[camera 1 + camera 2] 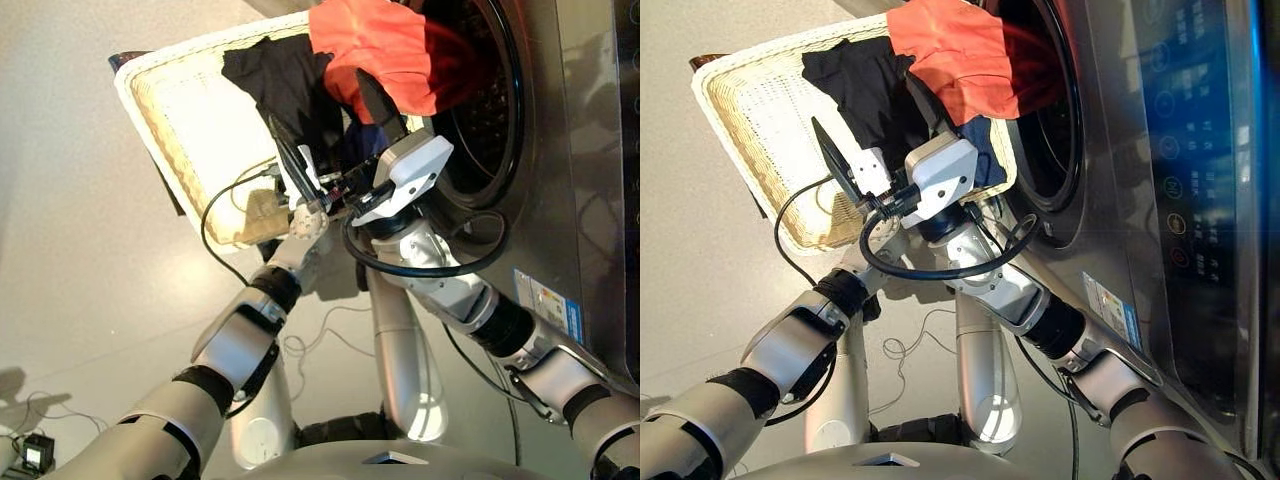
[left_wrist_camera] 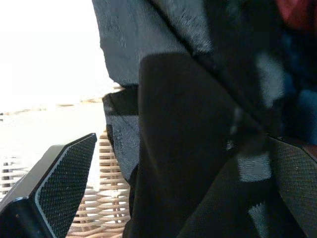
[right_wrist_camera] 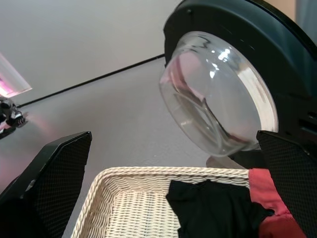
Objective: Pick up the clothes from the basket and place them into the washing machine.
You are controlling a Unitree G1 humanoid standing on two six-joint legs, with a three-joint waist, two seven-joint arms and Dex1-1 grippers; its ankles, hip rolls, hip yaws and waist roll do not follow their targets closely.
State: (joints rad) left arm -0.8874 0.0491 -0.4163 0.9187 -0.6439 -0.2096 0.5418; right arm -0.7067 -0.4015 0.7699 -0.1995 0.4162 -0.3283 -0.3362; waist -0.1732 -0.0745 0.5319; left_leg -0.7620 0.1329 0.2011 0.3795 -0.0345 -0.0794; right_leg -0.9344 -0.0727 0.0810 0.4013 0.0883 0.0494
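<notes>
Cloth is the worry here: the soft orange-red fabric garment (image 1: 385, 50) lies draped from the far corner of the shallow cream-white woven wicker basket (image 1: 170, 120) over the lip of the round drum hole of the large dark grey glossy washing machine (image 1: 570, 150), half in and half out. The crumpled black garment (image 1: 285, 85) lies in the basket just beside it, and a fold of the dark blue garment (image 1: 985, 150) shows beneath both, at the basket's edge nearest the machine.

The left gripper (image 1: 297, 178) sits low over the black garment; its wrist view shows two fingers (image 2: 59, 183) spread apart with dark cloth between them, not yet pinched. The right gripper (image 3: 168, 188) is likewise spread and empty, and looks over the basket towards the circular black-rimmed glass door (image 3: 223, 89), which stands swung wide.

The likely trouble is a tangle. Should the left gripper close on the black cloth and lift, the overlapping orange-red one may be dragged back out of the drum (or slide to the floor). The two arms are also crowded together, so cables (image 1: 215, 215) could snag on the wicker rim.
</notes>
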